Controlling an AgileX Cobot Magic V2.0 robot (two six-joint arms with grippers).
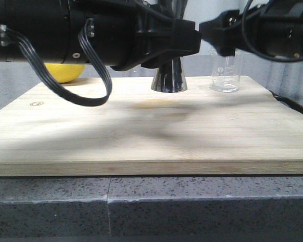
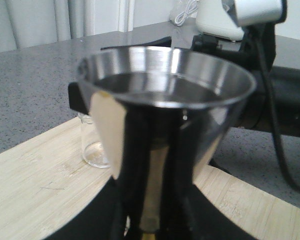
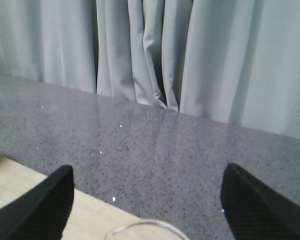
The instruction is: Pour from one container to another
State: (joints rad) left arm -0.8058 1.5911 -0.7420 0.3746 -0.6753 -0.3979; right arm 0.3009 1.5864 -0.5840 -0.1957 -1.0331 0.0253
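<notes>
The steel jigger (image 1: 168, 80) is held above the wooden board (image 1: 141, 131), and its wide top cup (image 2: 165, 80) fills the left wrist view. My left gripper (image 1: 174, 45) is shut on its narrow waist, which is hidden in the front view; in the left wrist view the left gripper (image 2: 152, 227) sits at the gold waist. To the right, the clear glass beaker (image 1: 225, 75) stands upright on the board. My right gripper (image 1: 224, 38) is at the beaker's top, open, and in the right wrist view the beaker rim (image 3: 145, 227) lies between the spread right gripper (image 3: 150, 200) fingers, untouched.
A yellow lemon (image 1: 64, 72) lies at the back left behind my left arm. A black cable (image 1: 93, 80) loops down from that arm over the board. The board rests on a grey speckled counter (image 1: 141, 206). A dark object (image 1: 293, 103) sits off the board's right edge.
</notes>
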